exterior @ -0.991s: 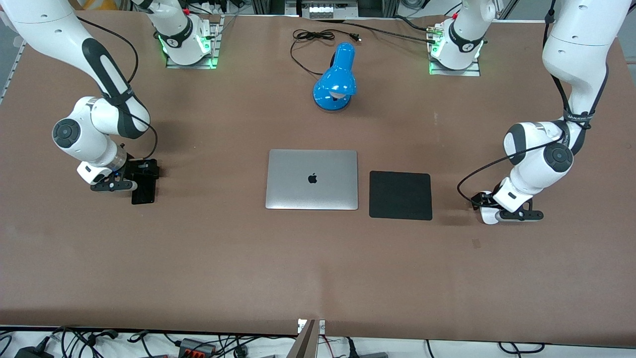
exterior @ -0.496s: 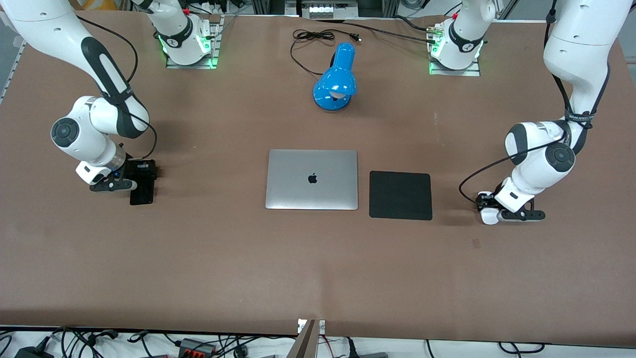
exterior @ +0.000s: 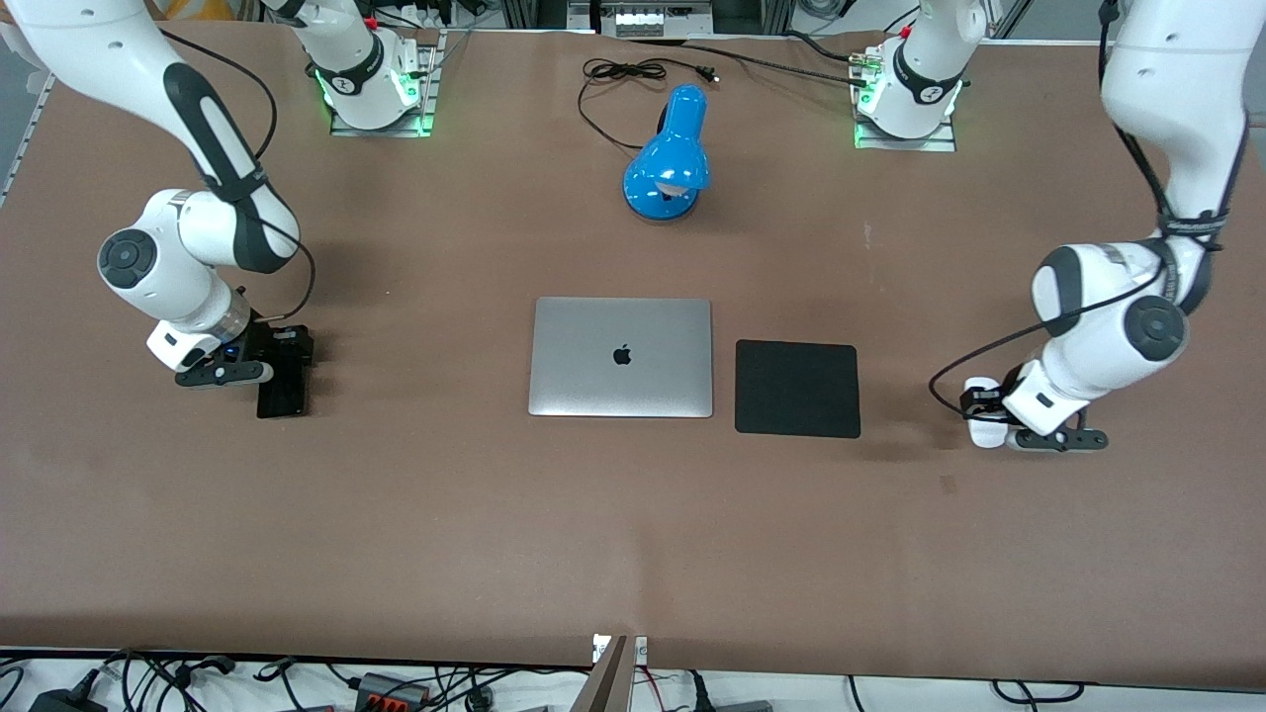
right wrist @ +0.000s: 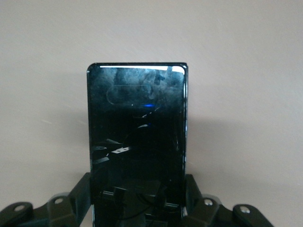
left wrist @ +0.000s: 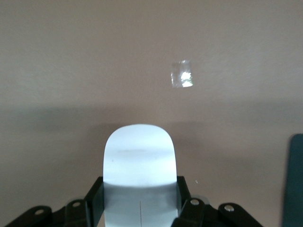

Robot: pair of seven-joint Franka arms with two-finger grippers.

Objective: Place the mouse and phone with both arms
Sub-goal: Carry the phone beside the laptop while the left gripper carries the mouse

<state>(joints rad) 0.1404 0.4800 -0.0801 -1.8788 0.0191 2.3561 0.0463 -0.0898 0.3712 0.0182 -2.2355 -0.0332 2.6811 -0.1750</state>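
My left gripper [exterior: 989,423] is shut on the white mouse [exterior: 983,432] and holds it low over the table, toward the left arm's end from the black mat. In the left wrist view the mouse [left wrist: 139,158] sits between the black fingers [left wrist: 96,201], its rounded end sticking out. My right gripper [exterior: 281,364] is shut on the black phone [exterior: 282,394], low over the table toward the right arm's end from the laptop. In the right wrist view the phone [right wrist: 137,137] juts out between the fingers [right wrist: 81,196], glossy face up.
A closed silver laptop [exterior: 620,356] lies mid-table with a square black mat [exterior: 797,389] beside it; the mat's edge shows in the left wrist view [left wrist: 296,182]. A blue desk lamp [exterior: 669,158] and its cord [exterior: 623,71] lie farther from the camera. A small tape patch [left wrist: 182,75] marks the table.
The left arm has risen a little, carrying the mouse with it. The right gripper and the phone have crept slightly toward the right arm's end.
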